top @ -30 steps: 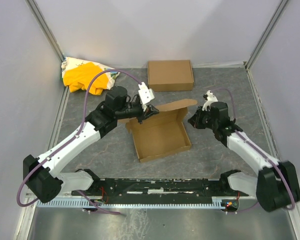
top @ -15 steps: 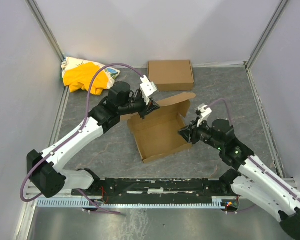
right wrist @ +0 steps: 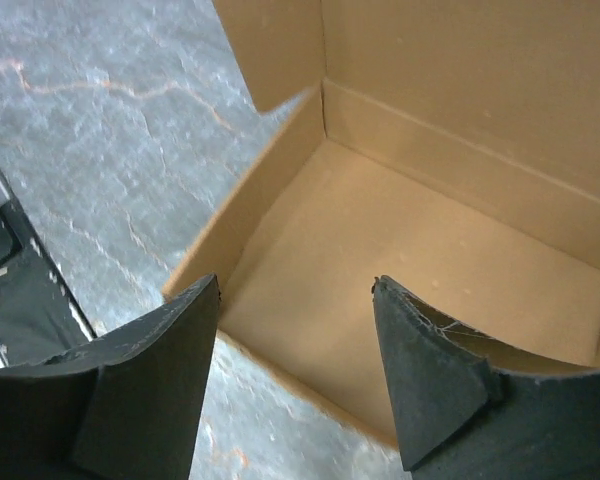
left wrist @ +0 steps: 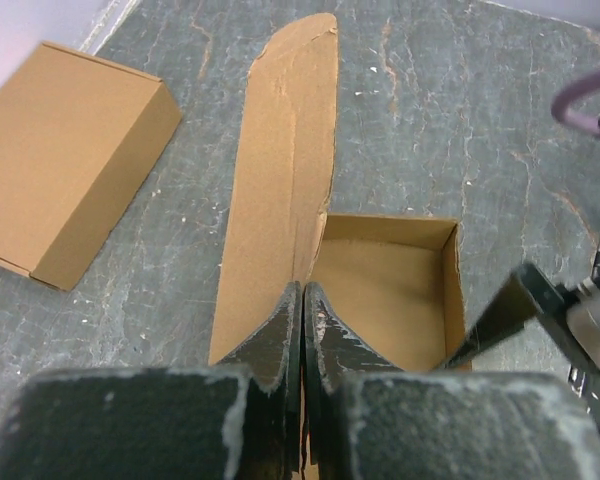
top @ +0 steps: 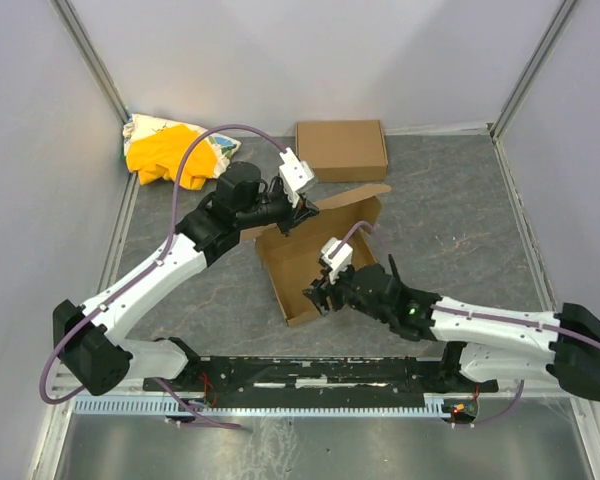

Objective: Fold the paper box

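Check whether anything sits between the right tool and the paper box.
Nothing visible. The right tool hangs open right over the near wall of the paper box, only bare cardboard under it. The left tool, shut on the lid flap at the far side, is clear of that path.

The paper box (top: 290, 264) was plain brown, its inside a lighter tan, and the carton (top: 341, 150) was the same unprinted brown. The surface (top: 450, 220) was dark grey, veined with pale, faintly orange cracks like slate. The cloth bundle (top: 165, 155) was bright yellow with a white printed part. The left arm (top: 150, 285) and right arm (top: 490, 322) were white with black joints, the left pincer (left wrist: 302, 292) and right pincer (right wrist: 295, 288) matt black, scuffed pale at the edges, and the cable (top: 230, 127) purple
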### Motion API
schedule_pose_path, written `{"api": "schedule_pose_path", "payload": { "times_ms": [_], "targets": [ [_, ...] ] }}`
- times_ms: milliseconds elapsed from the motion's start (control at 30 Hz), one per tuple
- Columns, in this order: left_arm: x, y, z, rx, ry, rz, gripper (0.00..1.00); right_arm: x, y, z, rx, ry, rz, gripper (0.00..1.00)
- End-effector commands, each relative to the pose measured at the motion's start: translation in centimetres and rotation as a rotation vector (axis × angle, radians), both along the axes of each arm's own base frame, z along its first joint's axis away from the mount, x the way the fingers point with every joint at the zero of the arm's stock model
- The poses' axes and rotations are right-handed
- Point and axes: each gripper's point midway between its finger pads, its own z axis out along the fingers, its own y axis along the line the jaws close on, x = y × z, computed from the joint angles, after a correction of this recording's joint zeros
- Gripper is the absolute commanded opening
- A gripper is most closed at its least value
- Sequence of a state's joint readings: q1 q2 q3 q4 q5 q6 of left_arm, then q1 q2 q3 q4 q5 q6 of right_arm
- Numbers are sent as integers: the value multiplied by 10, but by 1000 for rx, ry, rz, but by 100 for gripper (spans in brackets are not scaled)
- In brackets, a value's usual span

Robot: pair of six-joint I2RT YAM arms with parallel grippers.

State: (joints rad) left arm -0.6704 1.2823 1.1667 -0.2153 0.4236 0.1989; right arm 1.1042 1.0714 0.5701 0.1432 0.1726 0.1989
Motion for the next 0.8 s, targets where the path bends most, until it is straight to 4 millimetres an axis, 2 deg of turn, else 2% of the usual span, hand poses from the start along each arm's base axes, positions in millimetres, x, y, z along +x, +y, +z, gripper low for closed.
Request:
{"api": "schedule_pose_path", "payload": {
  "times_ms": [0,167,200,367,533,767],
  "targets": [
    [0,1,13,-16,31,38,3,21,25,60,220,-221,-157,70],
    [4,-2,13,-14,65,49,3,19,46,68,379,-311,-231,63],
    [5,-2,14,-13,70,51,3,18,55,61,368,-330,-232,61],
    [8,-4,19,-15,75,53,3,13,89,64,386,-424,-238,59],
    [7,-1,20,2,58,54,3,15,105,70,394,-436,-234,58],
    [5,-1,17,8,60,42,3,21,117,65,340,-423,-222,56]
  ]
}}
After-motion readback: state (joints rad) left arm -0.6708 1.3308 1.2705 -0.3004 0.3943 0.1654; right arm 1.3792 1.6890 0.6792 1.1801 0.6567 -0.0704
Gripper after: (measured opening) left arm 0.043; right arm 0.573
